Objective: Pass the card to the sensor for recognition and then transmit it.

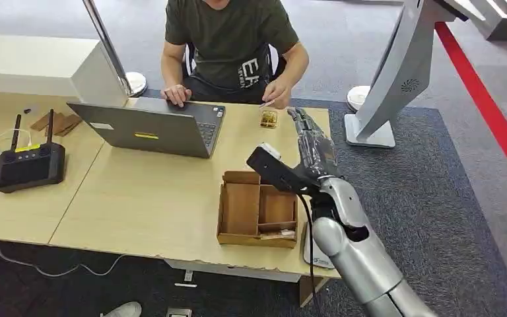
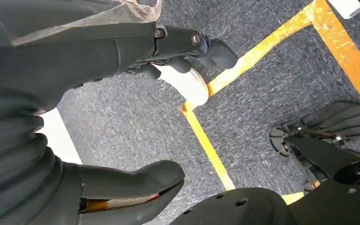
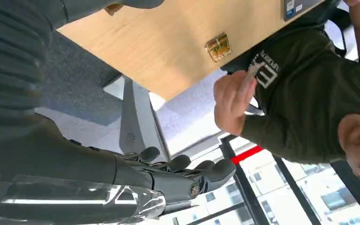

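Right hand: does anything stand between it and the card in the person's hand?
Nothing visible does. The right hand, holding nothing, reaches over the table toward the card in the person's hand, with open air between. The small gold object lies lower, on the table.

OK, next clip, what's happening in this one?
The robot's right hand is stretched out over the far side of the table, empty, fingers apart, toward a seated person. The person's hand holds a thin card at the table edge, next to a small gold object. So the card appears to be already in the person's hand. The left hand hangs down over the carpet, holding nothing. A laptop and an open cardboard box sit on the table.
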Robot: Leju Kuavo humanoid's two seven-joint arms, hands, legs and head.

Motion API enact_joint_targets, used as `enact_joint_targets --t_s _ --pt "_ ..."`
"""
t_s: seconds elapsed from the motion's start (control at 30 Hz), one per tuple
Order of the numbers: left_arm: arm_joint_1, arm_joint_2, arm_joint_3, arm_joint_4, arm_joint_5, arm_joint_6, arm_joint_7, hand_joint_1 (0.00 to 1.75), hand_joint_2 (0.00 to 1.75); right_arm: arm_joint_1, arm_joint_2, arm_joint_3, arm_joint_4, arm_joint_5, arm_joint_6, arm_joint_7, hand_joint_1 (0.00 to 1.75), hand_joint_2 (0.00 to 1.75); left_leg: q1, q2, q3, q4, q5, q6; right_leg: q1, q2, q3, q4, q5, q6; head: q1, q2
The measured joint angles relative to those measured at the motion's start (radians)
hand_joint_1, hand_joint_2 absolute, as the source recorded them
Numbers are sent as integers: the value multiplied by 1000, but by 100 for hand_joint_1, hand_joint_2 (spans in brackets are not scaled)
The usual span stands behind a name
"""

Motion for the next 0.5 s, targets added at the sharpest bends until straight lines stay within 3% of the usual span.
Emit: enact_joint_targets --t_s 0.23,0.5 --pt "21 2 1 0 13 26 -23 0 175 141 -83 -19 -263 115 37 29 0 175 0 0 0 0 0 0 0 0 0 -1 0 0 0 0" --pt "47 8 8 0 33 50 -55 0 175 352 -177 -21 -499 218 60 -20 0 175 0 0 0 0 -2 0 0 0 0 -1 -1 0 0 0"
